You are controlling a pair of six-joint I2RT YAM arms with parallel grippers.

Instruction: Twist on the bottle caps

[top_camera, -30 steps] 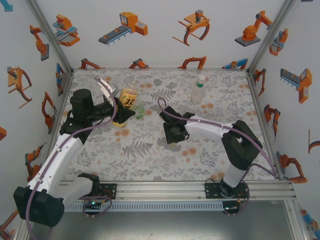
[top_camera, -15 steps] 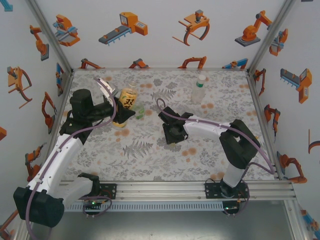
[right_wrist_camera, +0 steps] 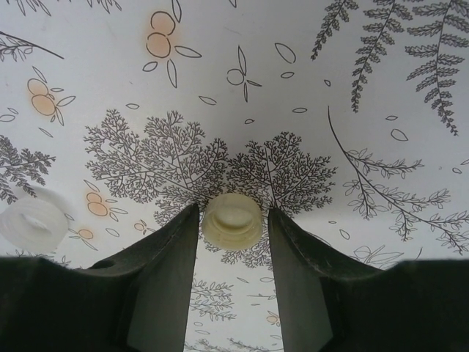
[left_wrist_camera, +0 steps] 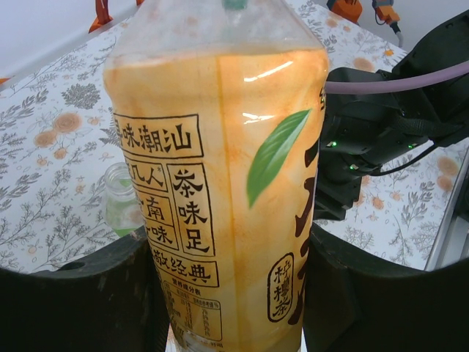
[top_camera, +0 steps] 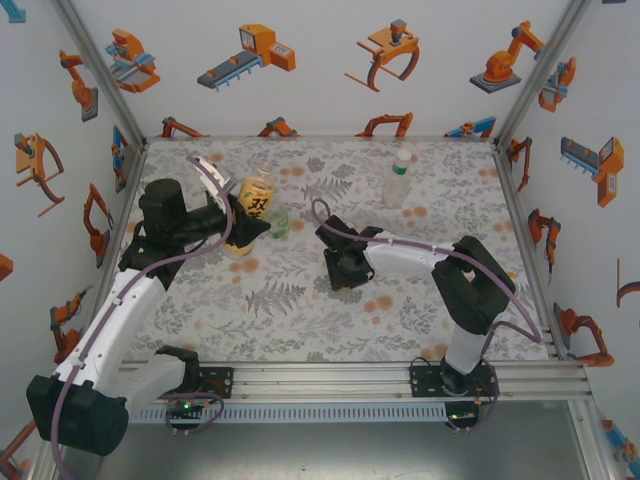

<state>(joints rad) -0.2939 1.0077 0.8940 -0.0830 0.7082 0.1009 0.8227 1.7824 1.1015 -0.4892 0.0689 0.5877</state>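
My left gripper (left_wrist_camera: 231, 293) is shut on the yellow bottle (left_wrist_camera: 220, 147), its fingers on either side of the lower label. Seen from above, that yellow bottle (top_camera: 257, 203) stands upright at the back left with its mouth uncovered, the left gripper (top_camera: 238, 230) around its label. The short green-tinted bottle (top_camera: 279, 222) stands just right of it, also uncapped (left_wrist_camera: 121, 207). My right gripper (right_wrist_camera: 233, 224) is down at the table, open, with a pale bottle cap (right_wrist_camera: 232, 220) between its fingertips; the left finger touches it and a thin gap shows on the right. A second, whiter cap (right_wrist_camera: 31, 224) lies to the left.
A clear bottle (top_camera: 398, 178) with a white-green label and a cap on top stands at the back right. The right gripper (top_camera: 346, 272) is mid-table, and the right arm (left_wrist_camera: 381, 139) sits to the right of the yellow bottle. Enclosure walls (top_camera: 110, 200) border the floral table.
The right gripper has come down a little and its jaws have widened slightly. The left arm and the yellow bottle have not moved.
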